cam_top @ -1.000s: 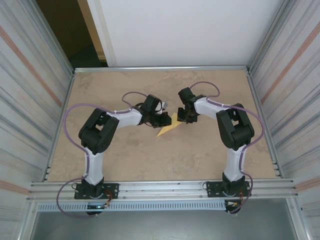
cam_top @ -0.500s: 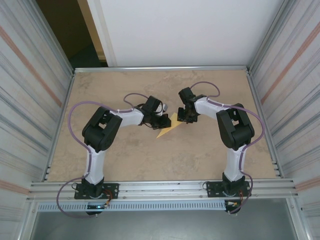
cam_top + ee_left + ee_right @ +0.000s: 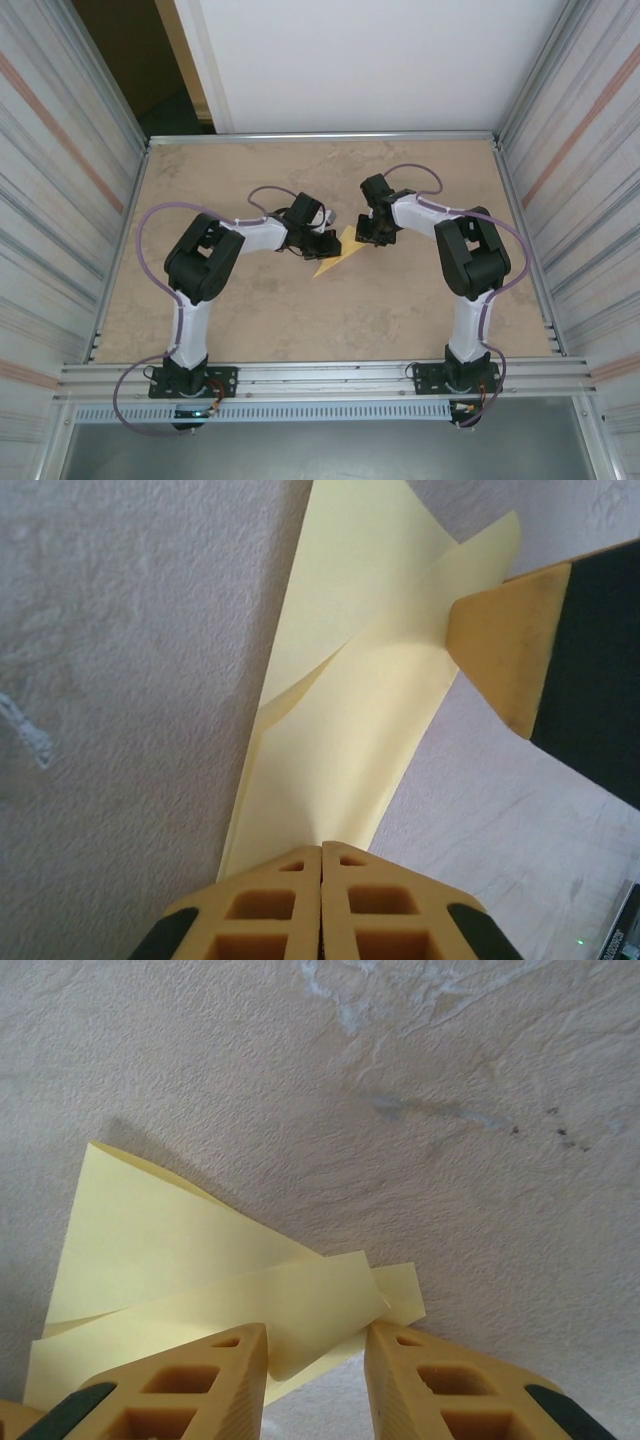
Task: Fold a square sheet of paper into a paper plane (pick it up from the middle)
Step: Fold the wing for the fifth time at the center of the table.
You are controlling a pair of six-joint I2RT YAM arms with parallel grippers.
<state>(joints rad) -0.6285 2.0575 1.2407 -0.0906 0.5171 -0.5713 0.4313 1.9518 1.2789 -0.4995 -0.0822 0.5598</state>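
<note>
Left pincer (image 3: 321,852) pinching plane (image 3: 350,730), right pincer (image 3: 317,1332) opposite

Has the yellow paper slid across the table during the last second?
No. In the top view the paper keeps its near tip at the same spot relative to the table's front rail.

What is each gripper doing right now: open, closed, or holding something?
Left gripper: closed on the yellow paper.
Right gripper: open, straddling a paper flap, not gripping it.

left tool (image 3: 321,848) pinched fully shut, left elbow (image 3: 203,262) shifted slightly inward
</note>
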